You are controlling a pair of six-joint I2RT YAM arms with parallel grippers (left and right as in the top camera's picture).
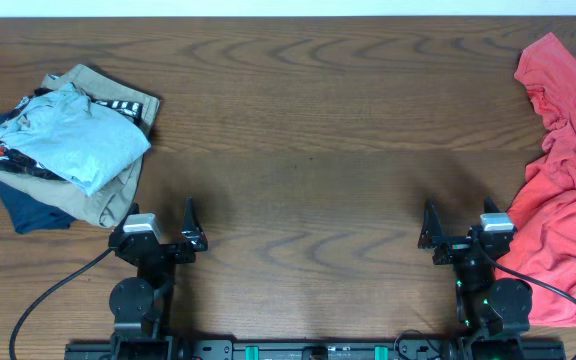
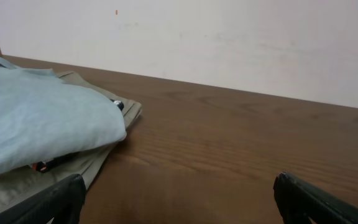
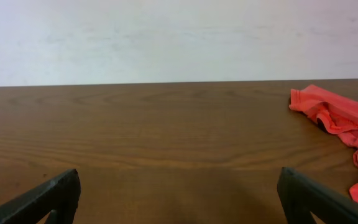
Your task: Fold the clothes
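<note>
The clothes, a coral-red T-shirt, lie crumpled along the table's right edge and run partly out of the overhead view. In the right wrist view the clothes show as a bunched red edge at the far right. My right gripper is raised near the front edge, just left of the shirt and apart from it, open with nothing between its fingers. My left gripper sits near the front left, also open and empty, with bare wood between its fingertips.
A stack of folded garments lies at the back left: a light blue shirt on top, a tan piece and a navy piece beneath. The left wrist view shows the blue shirt close ahead on the left. The table is dark wood.
</note>
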